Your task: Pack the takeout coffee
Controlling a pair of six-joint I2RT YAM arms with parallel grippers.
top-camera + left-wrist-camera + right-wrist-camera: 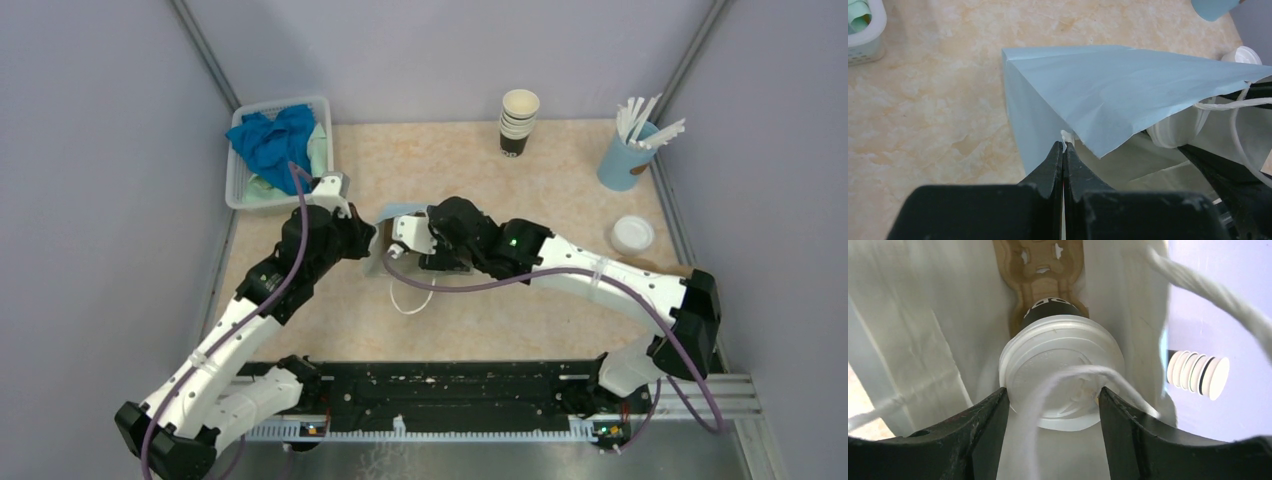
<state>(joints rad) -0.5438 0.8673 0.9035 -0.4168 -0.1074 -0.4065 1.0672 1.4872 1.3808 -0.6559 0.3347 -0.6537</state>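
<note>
Coffee [1062, 360] within right end effector [1054, 394]

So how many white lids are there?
2. One tops the takeout coffee in the right end effector, inside the paper bag; a loose lid lies far right. Others may be hidden.

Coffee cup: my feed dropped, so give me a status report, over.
Left end effector shut on bag edge. Right end effector grips coffee cup by its lid, inside bag. Handle string across lid.
</note>
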